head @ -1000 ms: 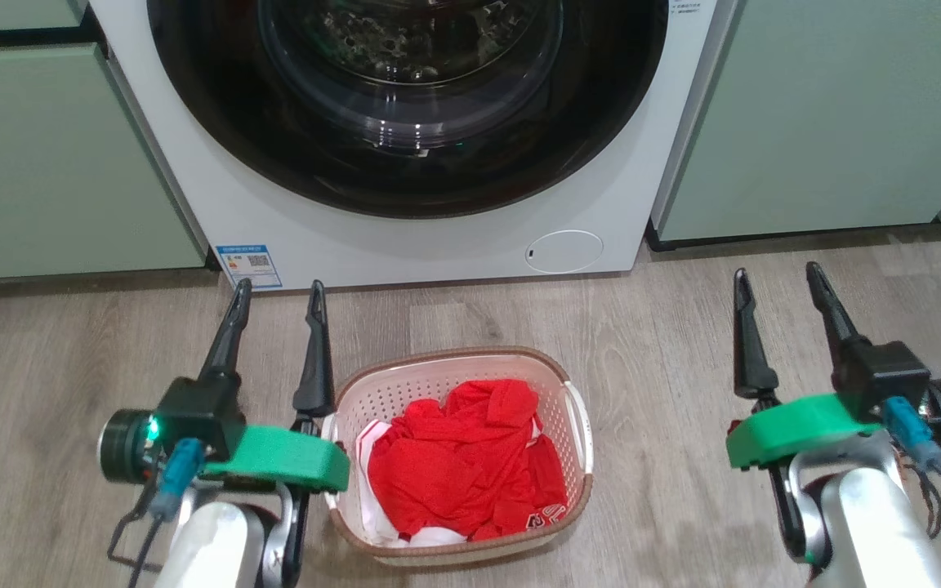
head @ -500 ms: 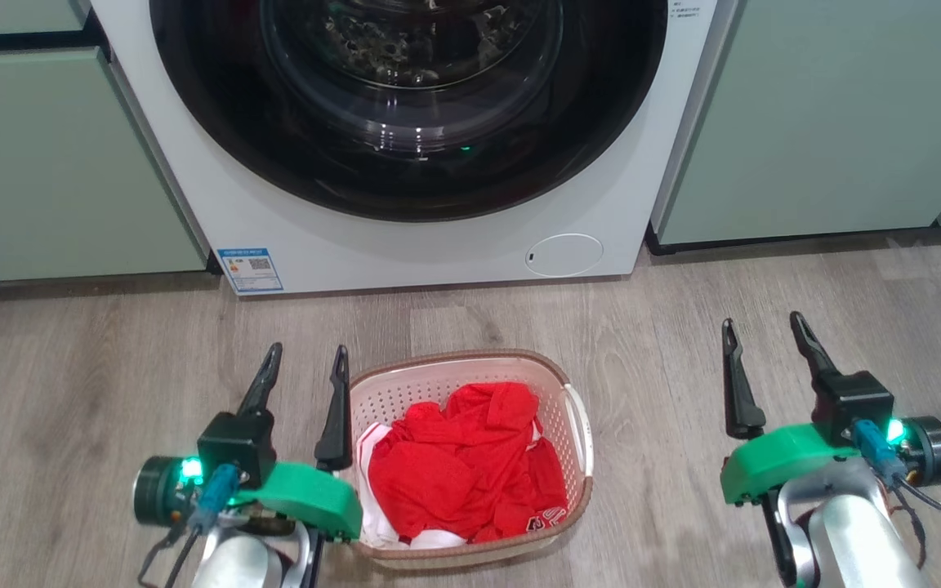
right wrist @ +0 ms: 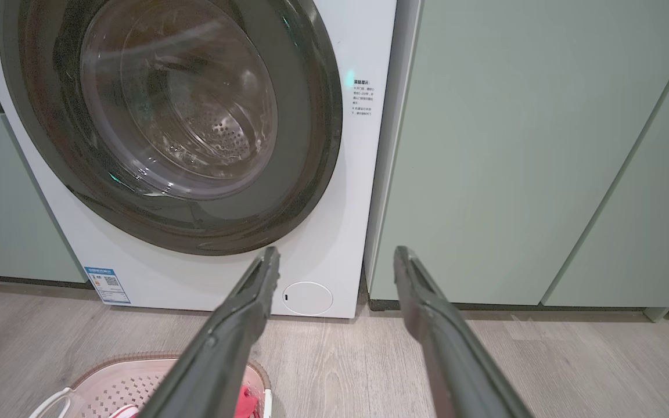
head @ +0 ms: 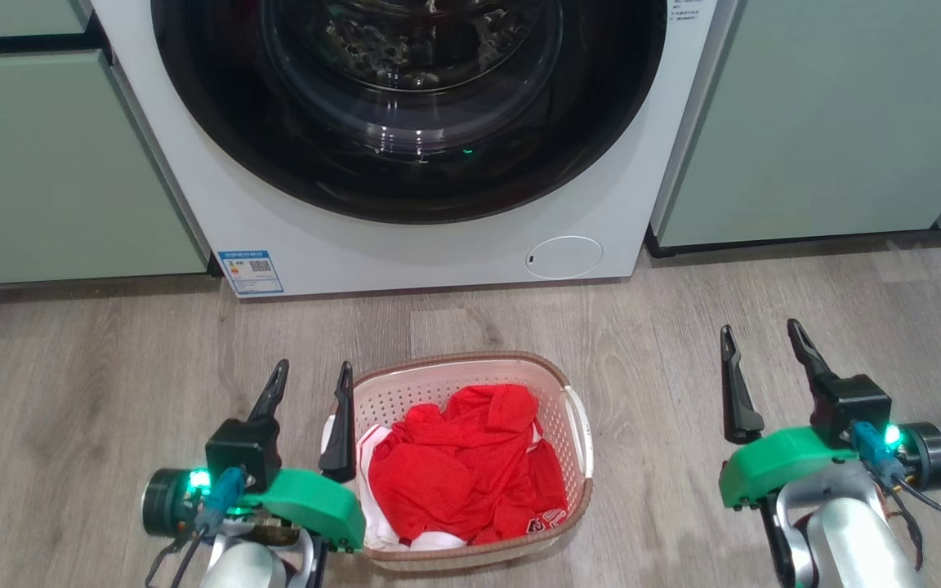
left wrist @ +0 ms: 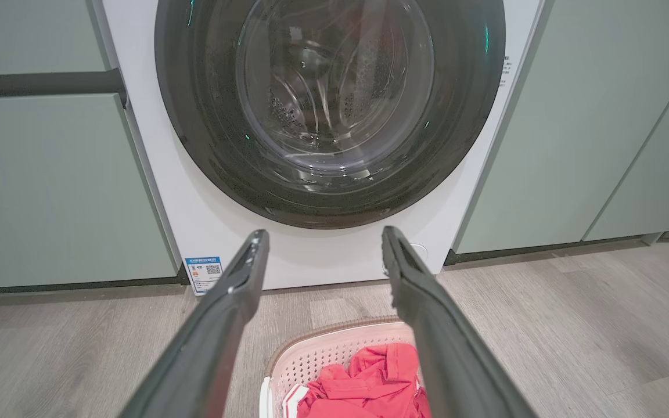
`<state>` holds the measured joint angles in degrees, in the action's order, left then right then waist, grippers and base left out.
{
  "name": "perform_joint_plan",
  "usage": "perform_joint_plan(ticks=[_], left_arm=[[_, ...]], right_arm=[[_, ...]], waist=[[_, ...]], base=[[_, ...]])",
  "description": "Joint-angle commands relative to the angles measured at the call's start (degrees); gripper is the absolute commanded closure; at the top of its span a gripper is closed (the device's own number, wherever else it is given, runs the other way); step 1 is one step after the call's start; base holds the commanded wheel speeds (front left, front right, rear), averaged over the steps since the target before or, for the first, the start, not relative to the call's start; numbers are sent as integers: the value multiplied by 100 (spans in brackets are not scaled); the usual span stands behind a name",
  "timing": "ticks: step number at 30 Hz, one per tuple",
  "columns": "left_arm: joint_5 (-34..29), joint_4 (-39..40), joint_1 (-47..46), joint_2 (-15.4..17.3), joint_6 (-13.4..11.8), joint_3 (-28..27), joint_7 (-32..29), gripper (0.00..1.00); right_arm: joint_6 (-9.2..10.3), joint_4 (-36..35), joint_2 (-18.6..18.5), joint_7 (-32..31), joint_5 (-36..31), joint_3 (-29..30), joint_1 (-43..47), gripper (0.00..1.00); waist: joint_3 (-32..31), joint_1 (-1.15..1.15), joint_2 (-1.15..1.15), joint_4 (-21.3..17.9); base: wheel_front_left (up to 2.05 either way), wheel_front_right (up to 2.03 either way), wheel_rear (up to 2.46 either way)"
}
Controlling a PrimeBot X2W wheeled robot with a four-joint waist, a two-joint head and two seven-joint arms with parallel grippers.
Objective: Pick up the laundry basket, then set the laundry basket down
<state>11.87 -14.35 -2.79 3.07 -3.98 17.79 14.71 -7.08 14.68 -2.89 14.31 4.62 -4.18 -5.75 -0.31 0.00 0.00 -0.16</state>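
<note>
A white front-loading washing machine [head: 438, 249] with a dark round door stands ahead of both grippers, between sage-green cabinet doors [head: 813, 122]. Grey wood-look flooring [head: 642, 343] runs beneath the 2 arms.

The laundry basket [head: 405, 396] sits upright on the floor, immediately to the inner side of the left gripper [head: 314, 365] and well apart from the right gripper [head: 760, 327]. A crumpled red garment [head: 454, 474] with some white fabric fills it.

The left gripper's 2 fingers are spread with nothing between them. Its inner finger lies over the basket's white left handle in the head view, but I cannot tell whether they touch. The right gripper's fingers are likewise spread and empty, above bare floor.

Beyond the left fingertips, a blue-bordered label [head: 251, 272] is stuck on the washer's lower corner. A small round cover [head: 564, 256] sits low on the washer's other side.
</note>
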Motion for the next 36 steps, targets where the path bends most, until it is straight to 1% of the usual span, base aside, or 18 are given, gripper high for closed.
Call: perform_joint_plan(ticks=[1,13,19,22,24,28,32,34,36], left_arm=[[9,169,-298,-19,11,-181,29,0],[22,141,-310,-19,-6,-164,29,0],[174,-48,-317,-19,13,-193,29,0],[220,-173,-445,-19,38,-216,29,0],[226,-252,-562,-19,47,-235,29,0],[198,-590,-852,-19,95,-230,29,0],[302,-1446,-1280,-19,135,-187,28,0],[363,-1864,-1604,-19,156,-172,28,0],[429,-2233,-1914,-19,174,-178,28,0]], right_arm=[[-41,-166,1,66,25,-145,-231,0],[-41,-154,1,67,13,-123,-249,0],[-41,-111,1,42,35,-121,-281,0],[-41,-56,2,1,4,-55,-358,0],[-41,-21,2,5,132,40,-446,0],[-41,158,2,-32,73,24,-712,0],[-41,376,2,-76,202,-50,-1114,0],[-41,579,2,-170,194,-111,-1356,0],[-41,799,2,-253,326,-181,-1588,0]], waist=[[3,0,0,-2],[27,0,0,-1],[183,0,0,-15],[444,0,0,-12],[681,0,0,-15],[1226,0,0,-20],[1868,0,0,-52],[2178,0,0,-69],[2450,0,0,-82]], base=[[0,0,0],[0,0,0],[0,0,0],[0,0,0],[0,0,0],[0,0,0],[0,0,0],[0,0,0],[0,0,0]])
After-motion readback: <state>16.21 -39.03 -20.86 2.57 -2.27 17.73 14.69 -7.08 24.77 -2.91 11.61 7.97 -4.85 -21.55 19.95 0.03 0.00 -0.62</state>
